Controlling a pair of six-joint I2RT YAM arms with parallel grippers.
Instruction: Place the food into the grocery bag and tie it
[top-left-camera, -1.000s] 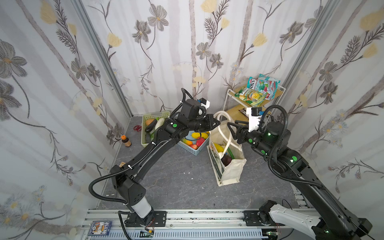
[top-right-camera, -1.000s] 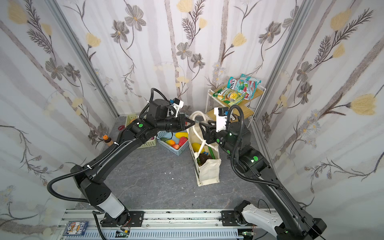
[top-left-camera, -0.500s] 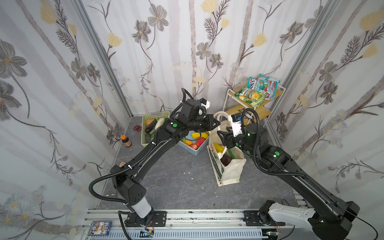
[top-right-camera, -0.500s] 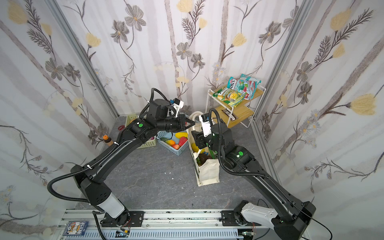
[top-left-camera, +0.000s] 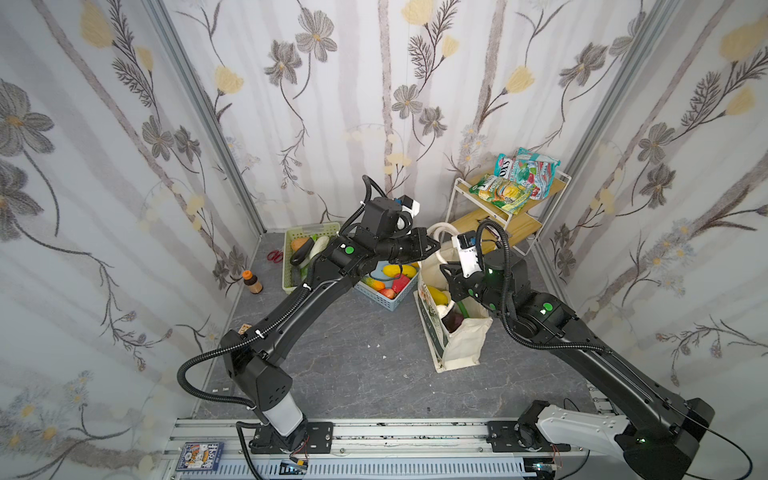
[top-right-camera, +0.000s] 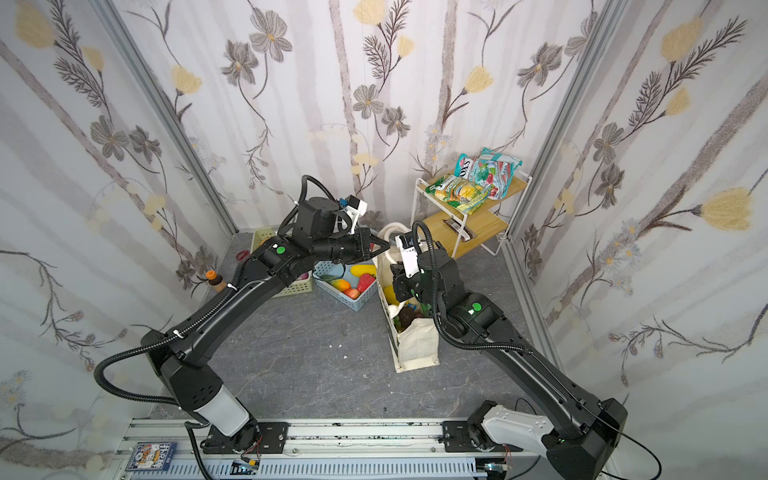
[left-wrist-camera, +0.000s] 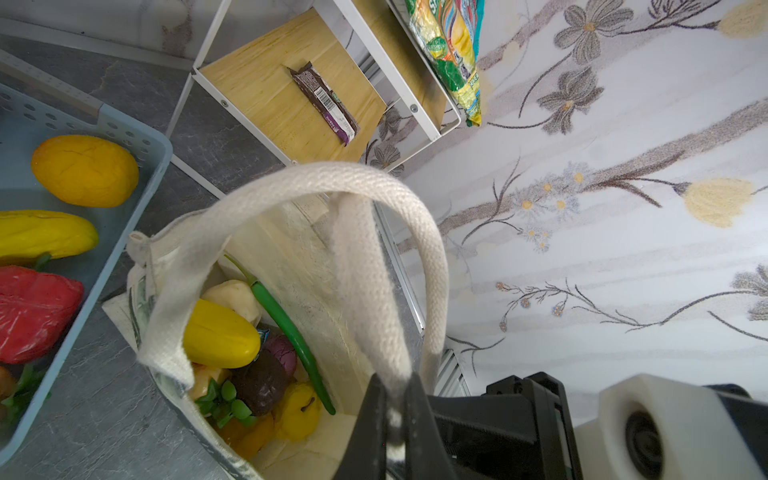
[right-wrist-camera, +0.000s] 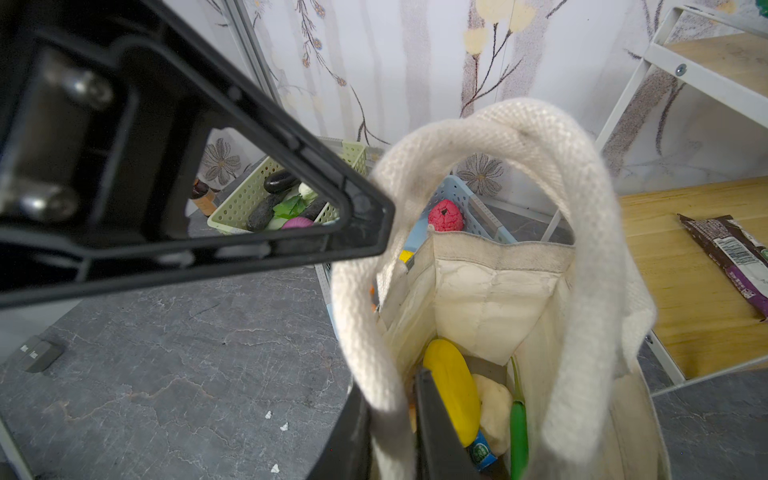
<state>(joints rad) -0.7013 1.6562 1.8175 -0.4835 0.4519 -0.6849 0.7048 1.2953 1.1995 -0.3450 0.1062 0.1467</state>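
In both top views the left arm is rising from the rail at seven o'clock. It is bending at the elbow and stretching almost level toward two o'clock, putting the left gripper (top-left-camera: 432, 248) over the mouth of the grocery bag (top-left-camera: 461, 345). The right arm is climbing from five o'clock and folding sharply at the wrist. It is pointing the right gripper (top-left-camera: 450, 277) toward nine o'clock and downward, just beside the left one.

The bag is standing upright on the grey floor (top-left-camera: 353, 353), at four o'clock from the blue basket (top-left-camera: 388, 305) and seven o'clock from the white shelf rack (top-left-camera: 457, 195). Its handles (top-left-camera: 441, 227) are arching above the opening.

In the left wrist view the left gripper's jaws are pinching, almost closed, on one cream strap (left-wrist-camera: 365, 270) of the handles. In the right wrist view the right gripper's jaws are clamping narrowly on another strap (right-wrist-camera: 365, 332), with the webbing filling the gap between them.

A yellow fruit (left-wrist-camera: 220, 338), a green chilli (left-wrist-camera: 291, 328) and a dark purple piece (left-wrist-camera: 266, 382) are lying inside the bag. More toy fruit (top-left-camera: 399, 271) is sitting in the blue basket, and vegetables (top-left-camera: 303, 253) are sitting in the green basket (top-left-camera: 316, 227) at nine o'clock from it.
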